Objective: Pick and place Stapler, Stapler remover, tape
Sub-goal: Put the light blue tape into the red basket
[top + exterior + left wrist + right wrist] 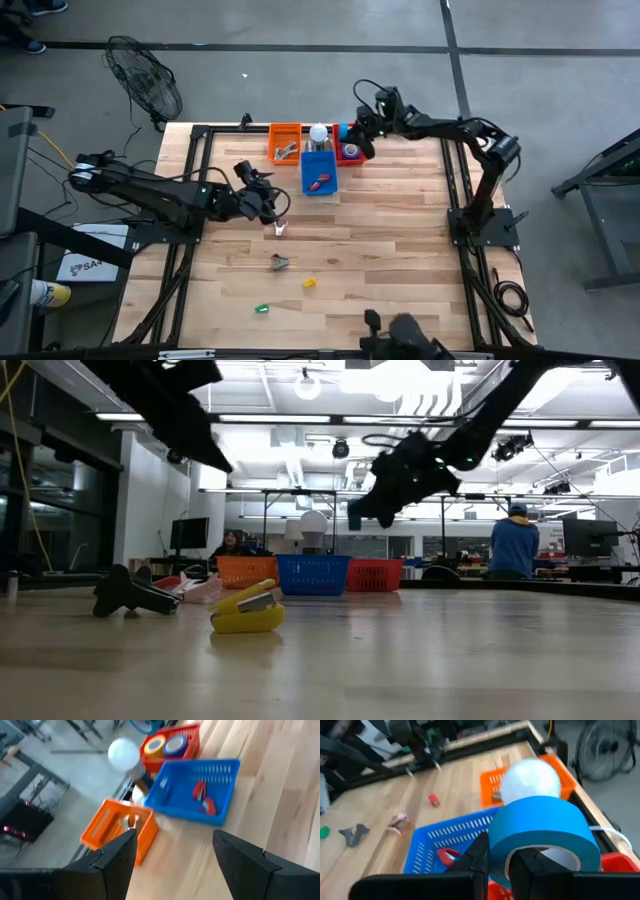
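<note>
Right gripper: at top centre of the high view, over the red basket; fingers clamped on a blue tape roll, one finger through its open centre.
Left gripper: left of centre in the high view, above the table; fingers spread apart, nothing between them.
Baskets: three in a row along the table's top edge in the high view, orange basket at left, blue basket in the middle, red at right.
Red basket contents: a yellow roll and a blue-rimmed roll, side by side, seen in the left wrist view.
Blue basket contents: a red stapler lying on the floor of the basket.
Orange basket contents: a metallic item; kind cannot be told.
White ball: just above the blue basket in the high view.
Loose items on table, high view: a pinkish piece below the left gripper, a dark piece lower, a yellow stapler below centre, a green piece at lower left.
Low view: yellow stapler at left centre, dark piece to its left.
Background: a person in blue stands at right.
</note>
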Action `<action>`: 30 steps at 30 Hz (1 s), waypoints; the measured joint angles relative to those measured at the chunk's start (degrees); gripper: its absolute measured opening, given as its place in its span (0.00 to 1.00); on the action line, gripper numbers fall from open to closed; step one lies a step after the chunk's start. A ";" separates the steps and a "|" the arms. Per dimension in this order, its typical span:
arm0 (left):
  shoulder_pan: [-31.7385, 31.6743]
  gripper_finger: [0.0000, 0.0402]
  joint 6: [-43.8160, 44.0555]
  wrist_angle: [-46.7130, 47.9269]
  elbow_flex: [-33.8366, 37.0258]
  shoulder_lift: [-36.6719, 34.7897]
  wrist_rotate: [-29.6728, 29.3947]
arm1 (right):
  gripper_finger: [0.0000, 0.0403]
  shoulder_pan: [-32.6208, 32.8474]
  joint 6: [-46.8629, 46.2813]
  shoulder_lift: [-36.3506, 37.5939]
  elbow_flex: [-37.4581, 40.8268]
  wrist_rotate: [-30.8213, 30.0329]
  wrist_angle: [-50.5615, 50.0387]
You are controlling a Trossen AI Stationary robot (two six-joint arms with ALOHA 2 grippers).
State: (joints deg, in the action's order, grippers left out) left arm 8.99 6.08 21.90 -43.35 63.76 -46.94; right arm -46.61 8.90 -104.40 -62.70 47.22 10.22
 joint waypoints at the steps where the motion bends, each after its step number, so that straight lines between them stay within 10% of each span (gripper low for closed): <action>1: 0.00 0.63 1.31 1.65 0.02 -0.35 -0.08 | 0.08 -0.12 0.79 -0.91 -1.62 -0.19 -2.56; 30: 0.00 0.63 9.18 10.38 0.05 -2.54 -1.00 | 0.08 -2.93 6.35 -14.44 -10.36 9.04 -8.19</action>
State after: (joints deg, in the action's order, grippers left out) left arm 8.99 15.25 32.28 -43.30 61.22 -47.94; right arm -49.54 15.25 -118.84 -73.06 56.26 2.03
